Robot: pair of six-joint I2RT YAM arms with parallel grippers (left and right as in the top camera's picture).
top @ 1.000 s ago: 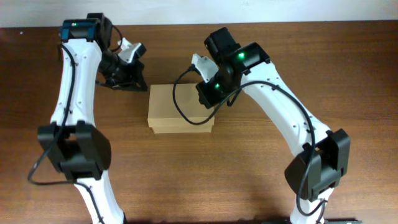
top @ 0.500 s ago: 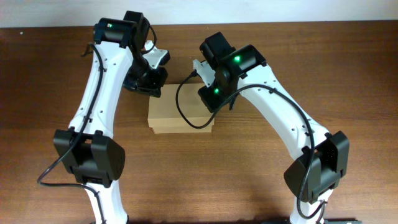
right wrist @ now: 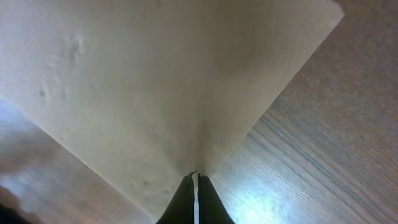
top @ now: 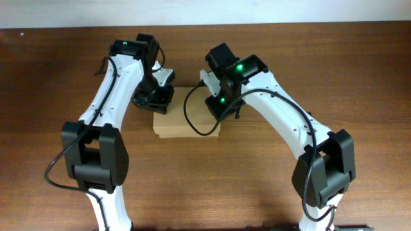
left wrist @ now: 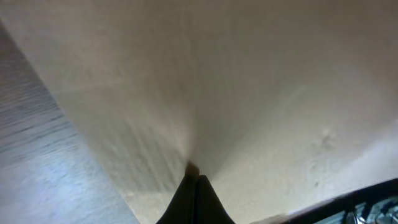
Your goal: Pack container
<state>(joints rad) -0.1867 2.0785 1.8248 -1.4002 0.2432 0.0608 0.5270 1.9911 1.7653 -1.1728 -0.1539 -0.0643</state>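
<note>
The container (top: 186, 122), a plain tan cardboard box with its lid down, lies at the middle of the wooden table. My left gripper (top: 157, 99) is shut, and its tips rest near the box's front left corner. In the left wrist view the joined fingertips (left wrist: 194, 177) touch the tan box surface (left wrist: 249, 93). My right gripper (top: 218, 109) is shut over the box's right end. In the right wrist view its fingertips (right wrist: 195, 177) touch the box top (right wrist: 155, 81) near a corner. The inside of the box is hidden.
Bare brown wooden table (top: 270, 173) lies all round the box. It also shows in the left wrist view (left wrist: 37, 155) and in the right wrist view (right wrist: 323, 124). A black cable (top: 192, 122) from the right arm loops over the box top.
My left arm has moved toward the front from just behind the box onto the box's left end. My right gripper has shifted slightly on the box's right end.
</note>
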